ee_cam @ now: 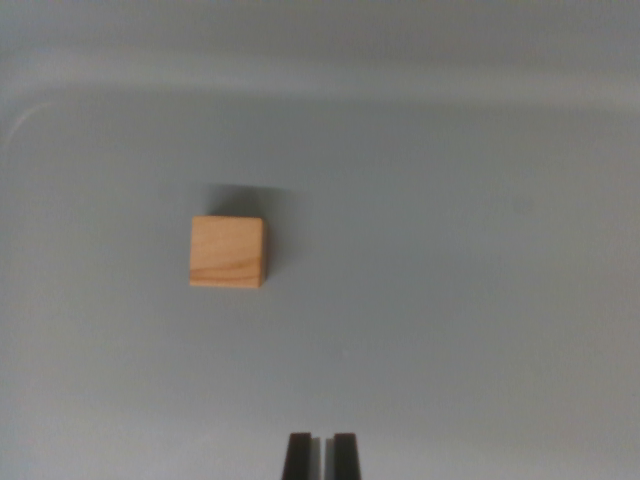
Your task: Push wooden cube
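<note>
Below the wooden cube [228, 252], hand [321, 455] nearly closed, apart.

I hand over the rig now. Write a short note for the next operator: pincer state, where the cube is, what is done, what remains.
Pincer: at the bottom edge of the wrist view, fingertips nearly together with only a thin slit, holding nothing.
Wooden cube: alone on the grey surface, up and toward the wrist view's left of the pincer, clearly apart from it.
Done: no contact with the cube yet.
Left: bring the pincer to the cube and push it.
</note>
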Robot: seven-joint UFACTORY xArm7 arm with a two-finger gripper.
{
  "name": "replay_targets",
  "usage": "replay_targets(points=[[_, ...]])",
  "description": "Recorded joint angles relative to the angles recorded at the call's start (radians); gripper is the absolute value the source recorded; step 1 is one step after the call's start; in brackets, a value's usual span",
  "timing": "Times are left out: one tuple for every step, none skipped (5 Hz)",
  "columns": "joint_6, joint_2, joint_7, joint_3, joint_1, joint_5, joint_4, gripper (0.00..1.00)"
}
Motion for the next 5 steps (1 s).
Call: replay_targets(points=[[0.000,0.000,0.000,0.000,0.0000,0.0000,0.000,0.00],[-0.044,0.016,0.010,0.004,0.0043,-0.0026,-0.031,0.00],[-0.044,0.016,0.010,0.004,0.0043,-0.0026,-0.031,0.00],[-0.087,0.031,0.021,0.008,0.0085,-0.0051,-0.061,0.00],[-0.087,0.031,0.021,0.008,0.0085,-0.0051,-0.061,0.00]])
